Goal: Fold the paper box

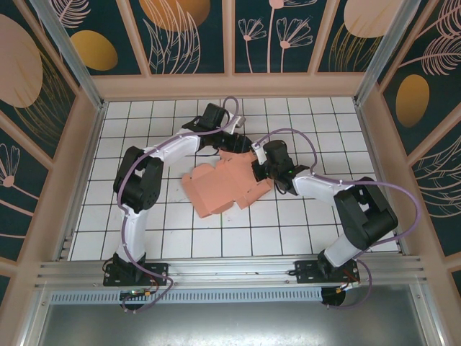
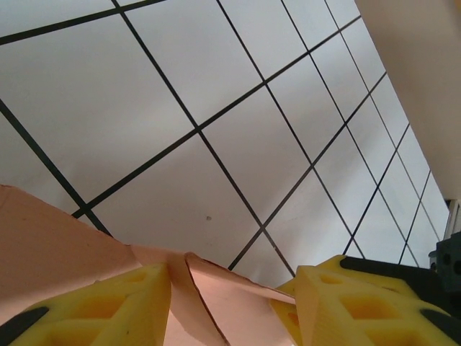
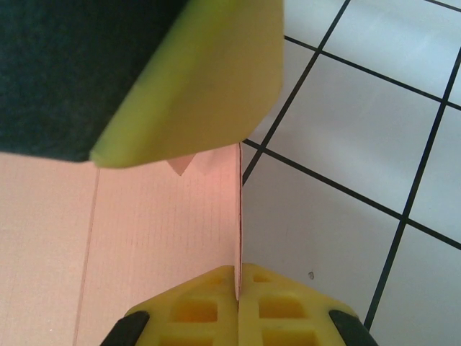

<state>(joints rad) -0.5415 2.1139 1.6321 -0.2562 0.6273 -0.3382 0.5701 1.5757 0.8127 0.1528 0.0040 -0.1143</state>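
1 paper box [image 1: 223,186], right gripper [image 3: 238,280] pinching its edge, left gripper [image 2: 234,277] wide around flap

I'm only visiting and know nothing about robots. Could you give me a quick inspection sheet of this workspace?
Surface: white table with black grid lines.
Job's things: paper box, a pink card sheet, only partly folded.
Clutter: nothing seen.
Grippers: left gripper open, a card flap between its fingers; right gripper shut on a card edge.
Cables: purple cables loop along both arms.
Surroundings: floral wall panels; metal rail at the near edge.
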